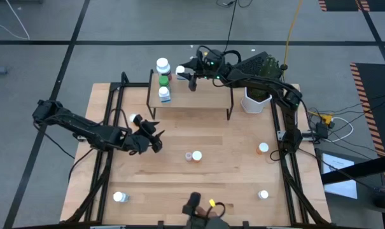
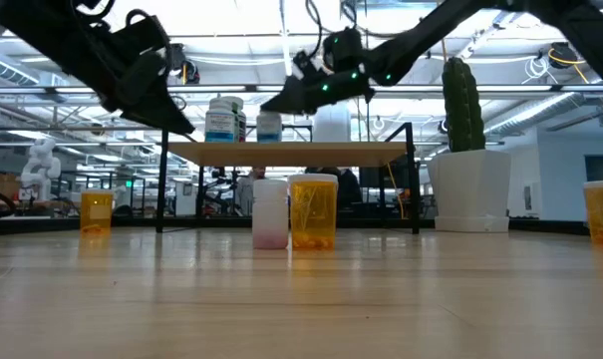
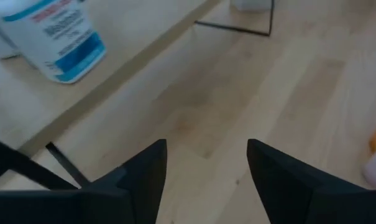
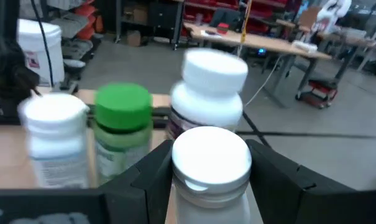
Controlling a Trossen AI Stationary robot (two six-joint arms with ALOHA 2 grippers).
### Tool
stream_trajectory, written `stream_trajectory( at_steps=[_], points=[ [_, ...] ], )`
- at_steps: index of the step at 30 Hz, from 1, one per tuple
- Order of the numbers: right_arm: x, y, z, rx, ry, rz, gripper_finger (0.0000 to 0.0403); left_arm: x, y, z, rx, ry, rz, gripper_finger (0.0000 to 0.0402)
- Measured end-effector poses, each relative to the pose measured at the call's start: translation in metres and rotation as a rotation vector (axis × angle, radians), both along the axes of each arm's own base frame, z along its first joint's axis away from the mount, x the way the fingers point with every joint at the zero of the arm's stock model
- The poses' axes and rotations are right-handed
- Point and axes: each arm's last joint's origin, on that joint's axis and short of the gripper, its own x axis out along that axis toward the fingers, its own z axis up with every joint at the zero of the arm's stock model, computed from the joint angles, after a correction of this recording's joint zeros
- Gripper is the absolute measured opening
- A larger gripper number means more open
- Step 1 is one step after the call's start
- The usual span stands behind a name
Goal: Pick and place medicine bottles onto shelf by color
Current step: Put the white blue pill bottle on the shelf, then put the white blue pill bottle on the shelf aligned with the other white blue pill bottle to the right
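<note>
While the left gripper [image 1: 155, 137] hangs over the counter [image 1: 224, 184] in front of the shelf's left legs with its fingers [image 3: 144, 171] spread and nothing between them, the right gripper [image 1: 186, 74] reaches over the shelf [image 1: 208, 98] from the cactus pot [image 1: 256, 102] side. Its fingers are open around a white-capped bottle [image 4: 210, 165] at the shelf's back edge. Just beside it on the shelf's left end stand a white bottle [image 1: 162, 64], a green-capped bottle [image 1: 163, 81] and a blue-labelled bottle [image 1: 165, 95]. On the counter a pale bottle [image 1: 188, 156] and an orange bottle [image 1: 196, 155] stand touching; other bottles sit well apart nearer the counter's edges.
</note>
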Motion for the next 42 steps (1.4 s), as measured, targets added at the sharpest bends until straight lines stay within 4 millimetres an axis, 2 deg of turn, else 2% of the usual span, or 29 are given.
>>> stream_trajectory(
  at_steps=[6,8,15,24,29,32,36,39,42],
  points=[
    [0.014,-0.012,-0.015,0.015,0.011,-0.006,0.0174,-0.018,0.006,-0.007,0.004,-0.001,0.002,0.0212],
    [0.015,-0.015,-0.022,0.025,0.024,-0.008,0.0174,-0.018,0.006,-0.007,0.002,-0.008,0.001,0.0213],
    [0.016,-0.016,-0.024,0.045,0.028,-0.012,0.0176,-0.020,0.007,-0.009,0.016,0.009,-0.007,0.0214],
    [0.014,-0.018,-0.024,0.082,0.029,-0.027,0.0232,-0.020,0.007,-0.009,0.027,0.017,-0.015,0.0214],
    [0.013,-0.017,-0.020,0.069,0.018,-0.025,0.0251,-0.020,0.007,-0.009,0.029,0.018,-0.015,0.0214],
    [0.011,-0.016,-0.016,0.070,0.026,-0.025,0.0254,-0.020,0.007,-0.009,0.033,0.021,-0.018,0.0214],
    [0.002,-0.009,0.005,0.059,0.042,-0.019,0.0254,-0.020,0.006,-0.008,0.032,0.025,-0.025,0.0214],
    [-0.009,0.004,0.023,0.040,0.111,0.002,0.0254,-0.019,0.002,-0.003,0.000,0.049,-0.075,0.0214],
    [-0.021,0.026,0.035,0.035,0.177,0.040,0.0254,-0.018,-0.006,0.011,-0.084,0.106,-0.160,0.0214]
  ],
)
